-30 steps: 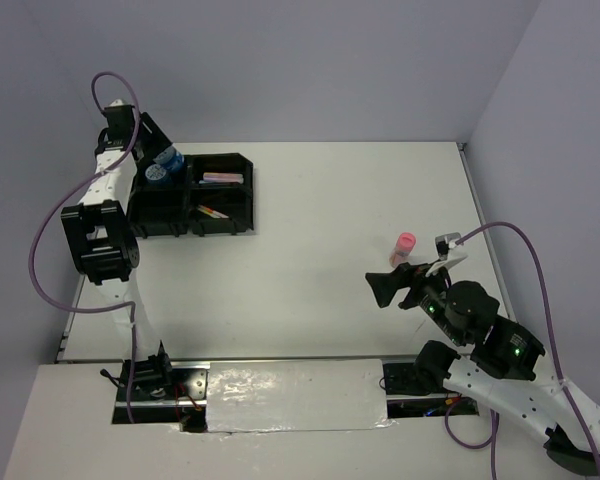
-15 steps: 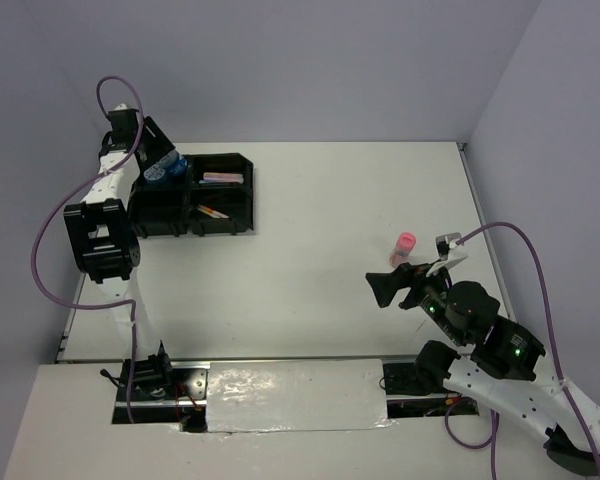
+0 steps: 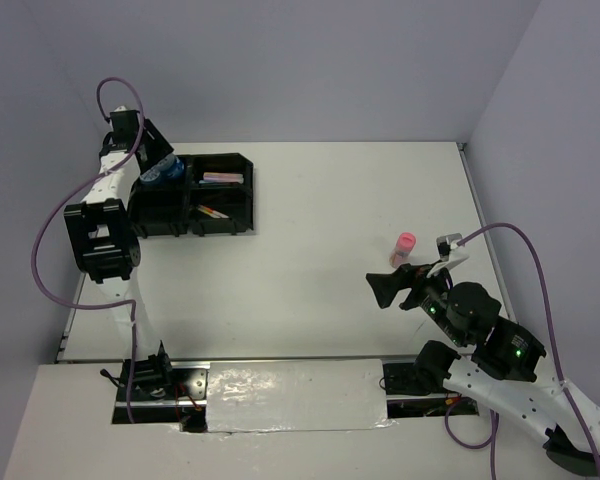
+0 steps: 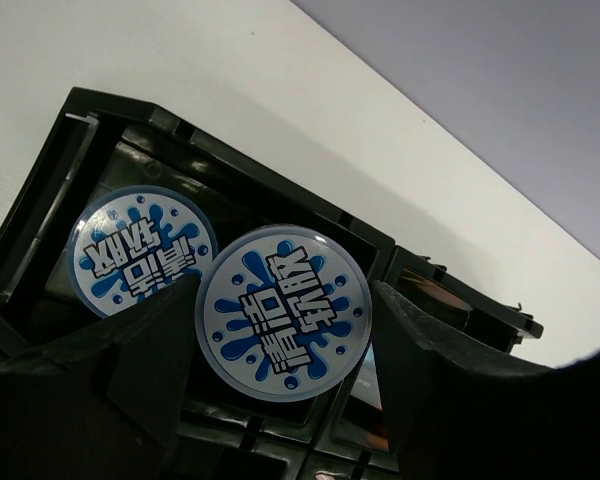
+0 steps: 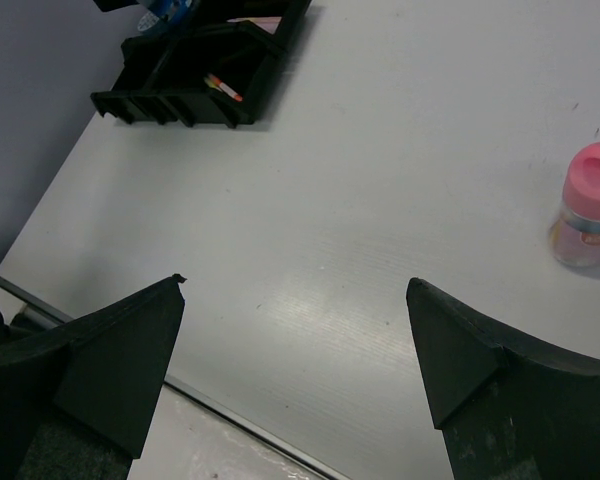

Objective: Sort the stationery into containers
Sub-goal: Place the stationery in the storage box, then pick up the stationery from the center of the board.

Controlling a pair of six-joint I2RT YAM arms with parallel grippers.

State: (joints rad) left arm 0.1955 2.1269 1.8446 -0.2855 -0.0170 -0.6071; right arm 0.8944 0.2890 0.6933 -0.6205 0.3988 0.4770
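On your counter (image 3: 320, 220) the black tray (image 3: 225, 228) sits at the far left. There the left fingers (image 4: 145, 350) are clamped on a blue tub (image 4: 285, 312) over the tray's far left compartment, where a second blue tub (image 4: 140, 250) lies. Your right fingers (image 3: 382, 288) hang spread wide at the near right with nothing between them, the pink-capped bottle (image 5: 587, 205) stands upright on the counter just beyond them, and thin markers (image 3: 212, 212) lie in the tray's near right compartment.

white table (image 3: 330, 250), grey walls (image 3: 310, 70), shiny taped strip (image 3: 295, 395)
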